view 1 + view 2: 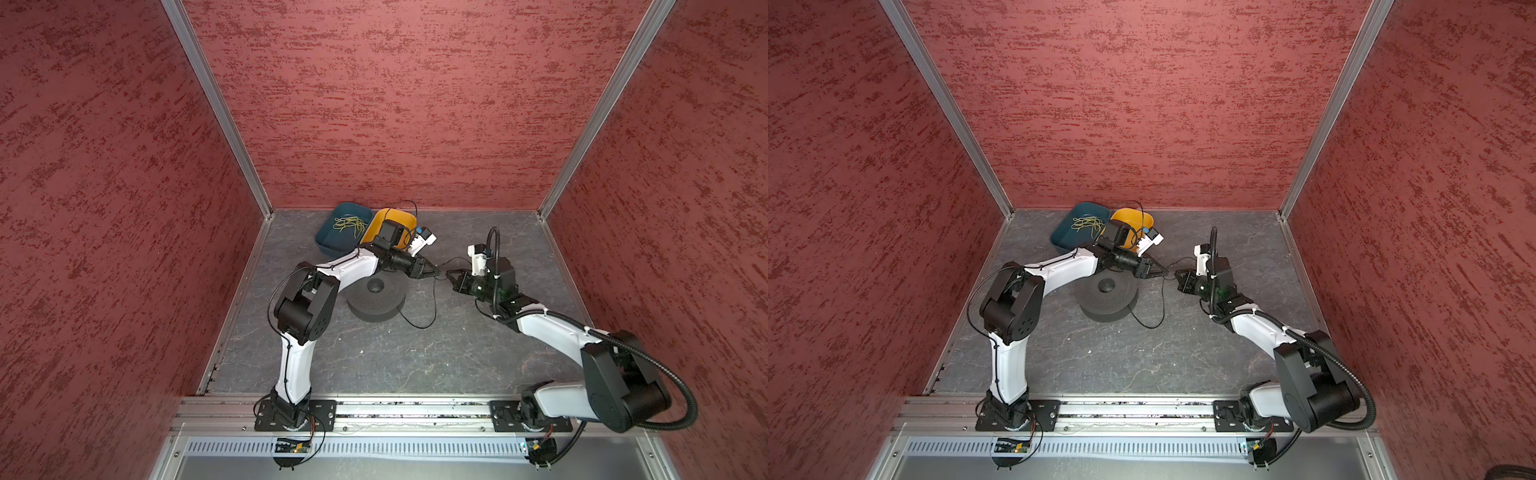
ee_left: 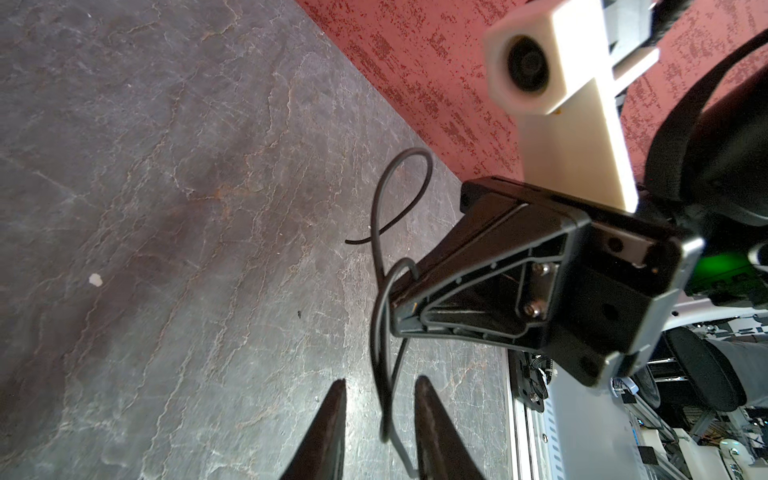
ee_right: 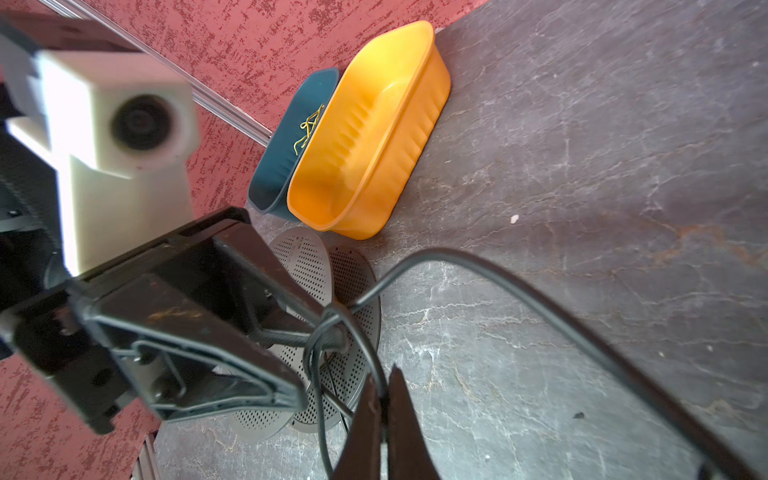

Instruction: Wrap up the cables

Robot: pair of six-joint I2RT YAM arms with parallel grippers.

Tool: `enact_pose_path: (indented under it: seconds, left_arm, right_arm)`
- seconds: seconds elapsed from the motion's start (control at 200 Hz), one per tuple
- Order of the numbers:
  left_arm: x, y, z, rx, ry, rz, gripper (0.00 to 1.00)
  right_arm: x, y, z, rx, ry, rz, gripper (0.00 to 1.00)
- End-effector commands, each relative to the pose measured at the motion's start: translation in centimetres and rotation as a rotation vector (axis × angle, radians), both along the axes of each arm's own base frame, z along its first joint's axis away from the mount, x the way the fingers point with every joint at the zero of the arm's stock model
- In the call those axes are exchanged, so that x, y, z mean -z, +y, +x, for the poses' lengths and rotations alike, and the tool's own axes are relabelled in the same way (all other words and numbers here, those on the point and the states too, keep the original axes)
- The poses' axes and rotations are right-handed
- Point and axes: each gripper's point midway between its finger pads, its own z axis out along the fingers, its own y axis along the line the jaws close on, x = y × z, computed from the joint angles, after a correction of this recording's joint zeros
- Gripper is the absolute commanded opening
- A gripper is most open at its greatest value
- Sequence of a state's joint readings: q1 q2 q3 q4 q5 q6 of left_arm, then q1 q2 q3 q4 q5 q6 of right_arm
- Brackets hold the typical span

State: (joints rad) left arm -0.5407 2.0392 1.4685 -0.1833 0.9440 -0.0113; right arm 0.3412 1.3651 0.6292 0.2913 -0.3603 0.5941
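Midway over the desk [image 1: 415, 365], the right gripper [image 3: 384, 376] is clenched on the thin black cable [image 2: 375, 232]; the left gripper [image 2: 380, 384] stands parted around two strands. Probably best to pinch one strand, keeping slack. Where the cable joins the perforated spool [image 1: 376, 299] cannot be made out.

Grey tabletop [image 1: 374, 361] carries teal bin [image 1: 328, 243], yellow bin [image 1: 405, 214], perforated round spool [image 1: 374, 313] and slack cable [image 1: 435, 303].
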Motion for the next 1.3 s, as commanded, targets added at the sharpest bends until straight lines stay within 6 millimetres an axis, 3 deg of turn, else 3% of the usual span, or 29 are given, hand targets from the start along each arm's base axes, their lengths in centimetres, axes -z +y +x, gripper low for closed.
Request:
enact_pose_path:
  seconds: [0.0,0.416,0.837,1.293]
  left_arm:
    - [0.1,-0.4,0.6,-0.005,-0.015,0.002,0.29]
    - [-0.4,-0.1,0.4,0.002,-0.021,-0.028,0.21]
    - [-1.7,1.4,0.5,-0.026,-0.033,-0.072,0.00]
    - [-3.2,3.1,0.6,-0.080,-0.040,-0.137,0.00]
  right_arm:
    - [-1.5,0.4,0.0,-0.020,-0.060,0.016,0.00]
    - [-1.2,0.4,0.1,-0.017,-0.057,0.013,0.00]
    - [0.6,-0.1,0.7,0.024,-0.005,-0.018,0.00]
    - [3.2,-2.2,1.6,0.168,0.108,-0.068,0.00]
